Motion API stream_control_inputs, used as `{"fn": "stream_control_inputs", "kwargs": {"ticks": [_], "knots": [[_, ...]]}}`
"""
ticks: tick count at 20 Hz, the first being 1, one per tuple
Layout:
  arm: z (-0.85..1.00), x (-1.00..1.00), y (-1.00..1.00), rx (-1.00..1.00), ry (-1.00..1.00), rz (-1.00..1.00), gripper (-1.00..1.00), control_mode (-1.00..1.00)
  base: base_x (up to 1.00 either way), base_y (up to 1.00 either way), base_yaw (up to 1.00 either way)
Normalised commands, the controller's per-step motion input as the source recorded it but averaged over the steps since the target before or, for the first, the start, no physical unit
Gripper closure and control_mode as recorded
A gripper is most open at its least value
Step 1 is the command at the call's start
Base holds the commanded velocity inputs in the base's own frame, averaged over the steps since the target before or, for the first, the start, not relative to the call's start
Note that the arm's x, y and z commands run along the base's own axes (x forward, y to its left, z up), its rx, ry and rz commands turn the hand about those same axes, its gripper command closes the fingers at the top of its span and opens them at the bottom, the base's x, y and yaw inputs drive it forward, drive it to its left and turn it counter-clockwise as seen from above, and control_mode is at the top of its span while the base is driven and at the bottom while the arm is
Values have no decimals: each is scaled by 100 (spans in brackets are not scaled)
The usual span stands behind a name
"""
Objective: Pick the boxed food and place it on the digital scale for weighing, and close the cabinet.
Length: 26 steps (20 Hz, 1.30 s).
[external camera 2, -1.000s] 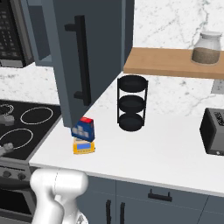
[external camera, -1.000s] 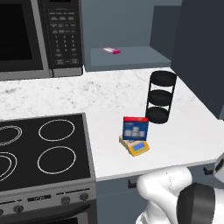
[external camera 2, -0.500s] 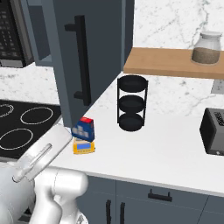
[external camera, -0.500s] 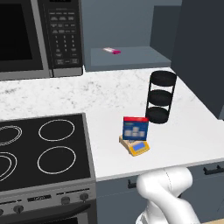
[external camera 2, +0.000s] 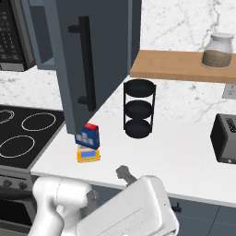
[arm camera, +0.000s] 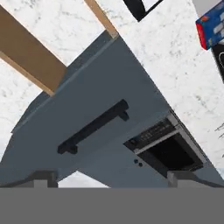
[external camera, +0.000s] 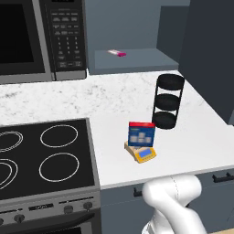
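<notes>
While my gripper [arm camera: 112, 177] sits with its tips spread wide and nothing between them, I see the cabinet [arm camera: 87, 109] door ahead, its bar handle [arm camera: 93, 126] dead centre: rigid, light-swinging, best pushed flat. Far right, the boxed food [arm camera: 213, 27] stands on the digital scale [external camera: 141, 152].
</notes>
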Motion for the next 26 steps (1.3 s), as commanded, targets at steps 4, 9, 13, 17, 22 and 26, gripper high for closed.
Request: {"fn": "stream_control_inputs", "kwargs": {"ticks": [4, 9, 13, 17, 22, 26], "knots": [[-67, 95, -1, 10, -75, 36, -100, -100, 0, 0, 0], [-39, 100, 37, 18, -46, 15, -100, -100, 0, 0, 0], [-5, 100, 33, 11, -18, 0, -100, -100, 0, 0, 0], [50, 55, 10, 3, 1, 5, -100, -100, 0, 0, 0], [75, 38, 16, 0, 5, 16, -100, -100, 0, 0, 0], [48, 56, 47, -2, 25, 18, -100, -100, 0, 0, 0]]}}
